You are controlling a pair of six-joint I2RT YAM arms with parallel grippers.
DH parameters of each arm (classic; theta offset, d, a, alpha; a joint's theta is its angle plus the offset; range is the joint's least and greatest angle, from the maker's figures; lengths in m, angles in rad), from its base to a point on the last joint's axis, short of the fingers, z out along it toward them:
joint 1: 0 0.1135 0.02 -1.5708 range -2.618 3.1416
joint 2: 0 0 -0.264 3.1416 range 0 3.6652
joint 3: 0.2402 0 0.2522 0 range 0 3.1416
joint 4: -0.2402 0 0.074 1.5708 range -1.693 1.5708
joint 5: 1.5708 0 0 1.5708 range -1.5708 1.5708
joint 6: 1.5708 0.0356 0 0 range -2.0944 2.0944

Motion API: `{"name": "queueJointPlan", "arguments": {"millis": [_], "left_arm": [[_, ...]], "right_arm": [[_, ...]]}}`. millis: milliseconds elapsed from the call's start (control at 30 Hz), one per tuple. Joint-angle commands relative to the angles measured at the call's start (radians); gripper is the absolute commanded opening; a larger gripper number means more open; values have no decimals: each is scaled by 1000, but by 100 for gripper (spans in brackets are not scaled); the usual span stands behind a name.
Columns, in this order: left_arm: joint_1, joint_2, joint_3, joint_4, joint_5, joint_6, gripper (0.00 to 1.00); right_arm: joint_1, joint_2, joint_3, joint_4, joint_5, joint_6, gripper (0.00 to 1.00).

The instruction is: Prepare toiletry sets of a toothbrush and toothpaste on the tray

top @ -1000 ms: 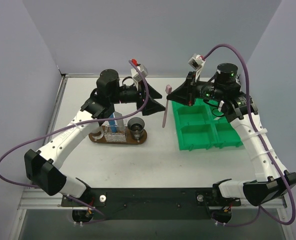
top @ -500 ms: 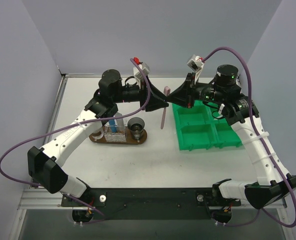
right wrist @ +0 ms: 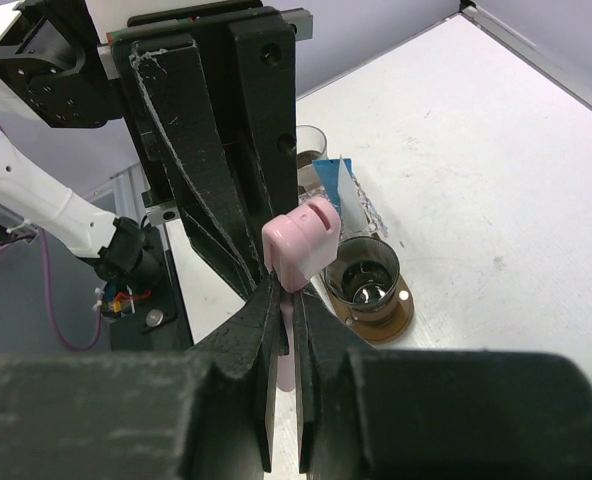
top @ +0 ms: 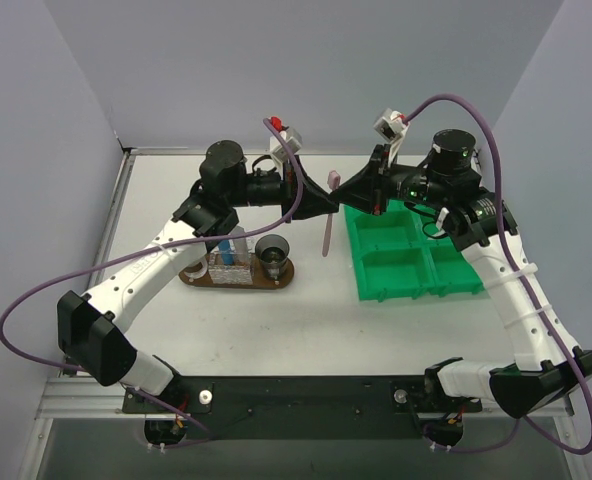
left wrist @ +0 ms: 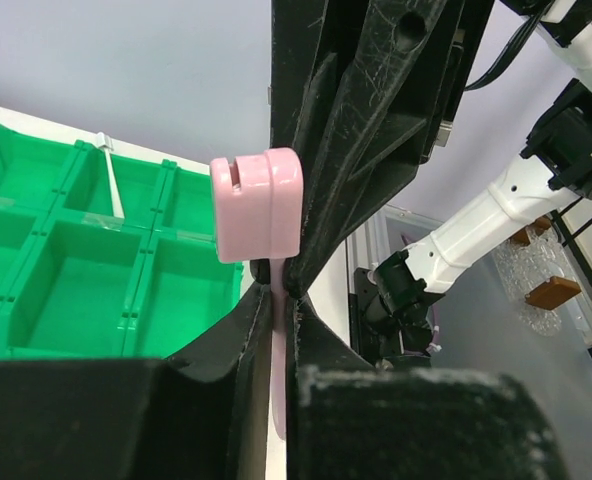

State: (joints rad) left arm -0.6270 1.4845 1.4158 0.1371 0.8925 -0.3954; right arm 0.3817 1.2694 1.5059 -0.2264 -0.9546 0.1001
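Between tray [top: 286, 277] and bin [top: 386, 272], toothbrush [top: 328, 232] hanging midair

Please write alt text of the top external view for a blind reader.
The left gripper and right gripper meet in mid-air, both clamping one pink toothbrush that hangs down between the wooden tray and the green bin.

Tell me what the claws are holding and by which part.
The left claw and right claw both pinch the toothbrush on its thin neck, just below the pink head; its handle hangs free.
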Motion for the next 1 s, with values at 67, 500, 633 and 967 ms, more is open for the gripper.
{"name": "queueJointPlan", "arguments": {"millis": [67,500,633,967], "left_arm": [[-4,-6,0,67,2,-7,0],[38,-98,-37,-53,-112,124,0],[75,-145,-63,-73,-176,156,0],[168,-357,-239,-183,-434,267,0]], "right_arm": [[17,-33,-7,52,-21,-22,0],[17,-73,5,-74,97,-151,52],[17,-93,-16,-88,140,-177,54],[16,-133,-88,-97,267,-226,55]]}}
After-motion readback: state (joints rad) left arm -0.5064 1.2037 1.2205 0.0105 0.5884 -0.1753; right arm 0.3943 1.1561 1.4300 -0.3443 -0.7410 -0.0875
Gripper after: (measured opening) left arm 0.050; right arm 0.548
